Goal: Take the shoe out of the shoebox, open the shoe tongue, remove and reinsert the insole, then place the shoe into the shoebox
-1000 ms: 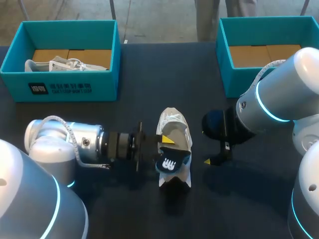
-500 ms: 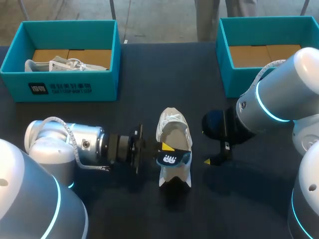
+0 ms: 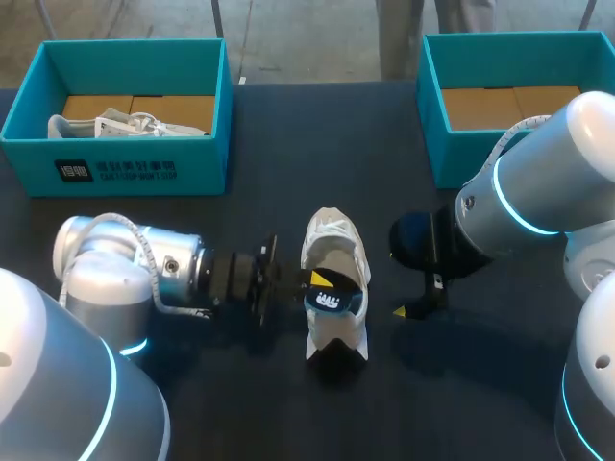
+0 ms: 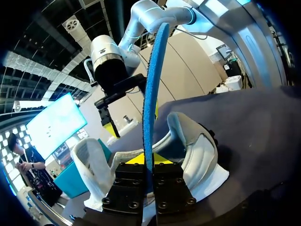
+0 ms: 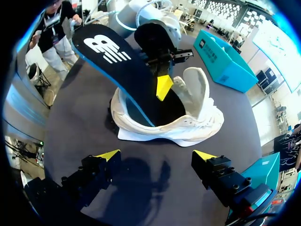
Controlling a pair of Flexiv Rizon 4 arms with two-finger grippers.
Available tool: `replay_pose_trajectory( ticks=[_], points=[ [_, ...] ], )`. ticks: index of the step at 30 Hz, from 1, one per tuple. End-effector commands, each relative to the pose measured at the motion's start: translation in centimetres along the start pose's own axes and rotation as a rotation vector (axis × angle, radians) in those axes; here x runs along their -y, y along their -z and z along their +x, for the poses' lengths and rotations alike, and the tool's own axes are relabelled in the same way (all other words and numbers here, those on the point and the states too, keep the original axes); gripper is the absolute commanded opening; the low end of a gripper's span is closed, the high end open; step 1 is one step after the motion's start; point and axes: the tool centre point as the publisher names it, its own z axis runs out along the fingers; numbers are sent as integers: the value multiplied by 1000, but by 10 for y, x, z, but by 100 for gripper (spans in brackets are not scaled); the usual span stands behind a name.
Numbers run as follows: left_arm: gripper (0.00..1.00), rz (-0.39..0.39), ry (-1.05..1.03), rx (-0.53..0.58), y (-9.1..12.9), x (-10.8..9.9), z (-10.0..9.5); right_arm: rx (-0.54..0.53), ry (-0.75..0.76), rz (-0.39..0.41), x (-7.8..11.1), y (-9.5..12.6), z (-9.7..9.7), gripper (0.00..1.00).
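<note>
Head view puts the white fabric shoe (image 3: 333, 238) upright on its sole in the middle of the dark table (image 3: 288, 403), well apart from the teal cardboard shoebox (image 3: 432, 106) at the far right. Your left gripper (image 3: 319, 280) is clamped tight on the dark blue foam insole (image 3: 330, 303), one finger on each face. In the left wrist view the insole stands edge-on straight out of the closed fingers. Its printed end is lifted above the collar while the other end runs down into the shoe. How deep it sits I cannot tell, since the upper hides it. Your right gripper (image 5: 156, 157) hangs beside the shoe, fingers spread wide and holding nothing. That is the risk, as I judge it: nothing pins the shoe, so drag from the insole could slide or tip it. A steep angle could also buckle the insole against the collar, or pull it from the pinch.
</note>
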Motion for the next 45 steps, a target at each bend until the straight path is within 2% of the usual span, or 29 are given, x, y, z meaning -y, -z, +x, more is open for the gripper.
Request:
replay_pose_trajectory(
  ticks=[1, 3, 4, 5, 14, 19, 20, 21, 22, 33, 45],
  points=[
    [0, 5, 0, 5, -2, -4, -2, 1, 0, -1, 0, 0, 1, 100],
    [0, 11, -6, 16, -2, 1, -4, 1, 0, -1, 0, 0, 1, 100],
    [22, 14, -11, 19, -2, 4, -5, 1, 0, -1, 0, 0, 1, 100],
    [33, 17, -13, 20, -2, 6, -6, 1, 0, -1, 0, 0, 1, 100],
    [35, 56, -57, 32, -3, 34, -12, 1, 0, -1, 0, 0, 1, 100],
    [31, 73, -58, 25, -5, 43, -8, 1, 0, -1, 0, 0, 1, 100],
    [27, 73, -57, 21, -6, 42, -7, 1, 0, -1, 0, 0, 1, 100],
    [10, 76, -46, 14, -7, 41, -6, 1, 0, -1, 0, 0, 1, 100],
    [0, 77, -41, 9, -8, 39, -4, 1, 0, -1, 0, 0, 1, 100],
    [0, 62, 0, -16, -19, 21, 5, 1, 0, -1, 0, 0, 1, 100],
    [0, 8, 26, -4, -14, -1, 1, 1, 0, -1, 0, 0, 1, 100]
  ],
)
